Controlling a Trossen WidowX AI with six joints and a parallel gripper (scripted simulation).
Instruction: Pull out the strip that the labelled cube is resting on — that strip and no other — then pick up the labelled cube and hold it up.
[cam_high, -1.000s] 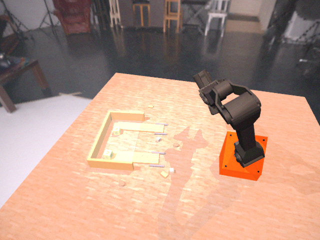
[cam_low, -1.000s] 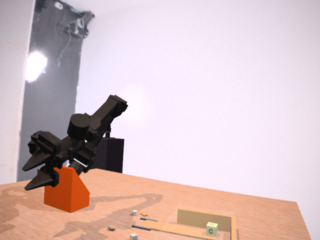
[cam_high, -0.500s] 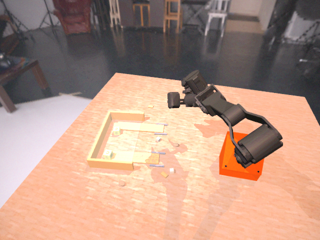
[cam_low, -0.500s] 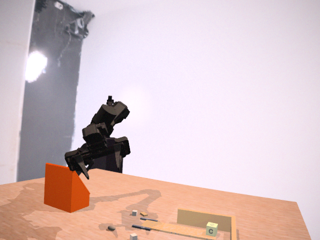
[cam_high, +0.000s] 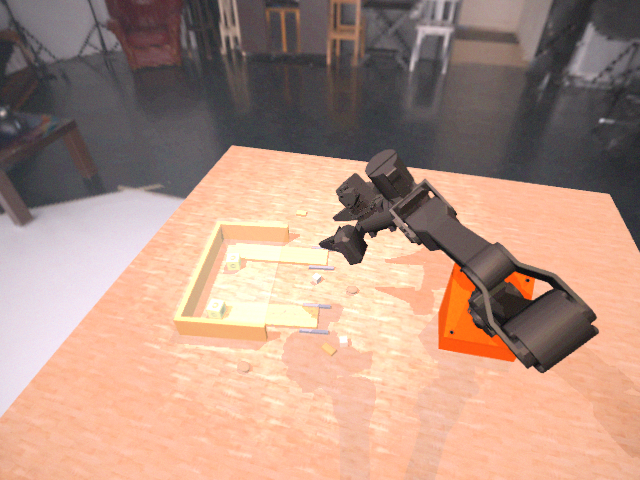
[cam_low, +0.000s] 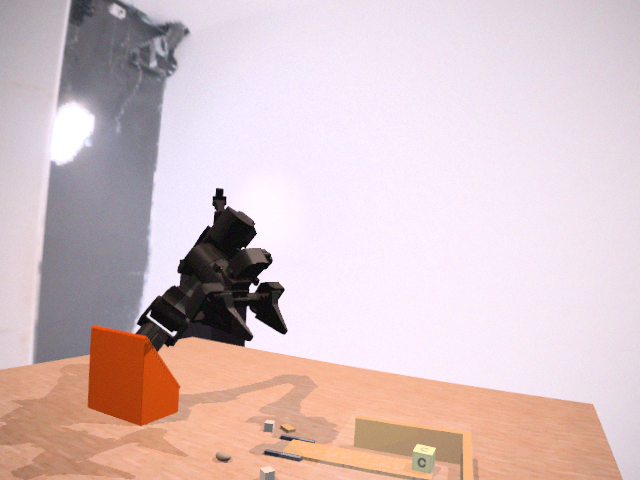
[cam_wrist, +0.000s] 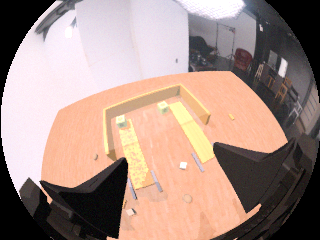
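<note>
A pale green cube (cam_high: 215, 308) (cam_low: 423, 458) (cam_wrist: 121, 121), its side lettered C in the exterior view, appears to sit on the inner end of the speckled yellow strip (cam_high: 292, 315) (cam_low: 351, 456) (cam_wrist: 134, 157). A second marked cube (cam_high: 233, 261) (cam_wrist: 163, 107) stands beside the inner end of the plain yellow strip (cam_high: 305, 255) (cam_wrist: 199, 140), apparently on the floor. Both strips stick out of the walled frame's open side. My gripper (cam_high: 328, 230) (cam_low: 268, 334) (cam_wrist: 171, 155) is open and empty, high above the table on the robot side of the strips. The cubes' contact edges are small and hard to see.
The yellow frame wall (cam_high: 222, 329) (cam_low: 408, 438) (cam_wrist: 142, 102) encloses both cubes on three sides. Blue-grey rails, one of them a rail (cam_high: 314, 331), flank the strips' outer ends. Small white blocks, yellow tiles and round brown pebbles lie around. The orange base (cam_high: 465, 320) (cam_low: 116, 377) stands opposite.
</note>
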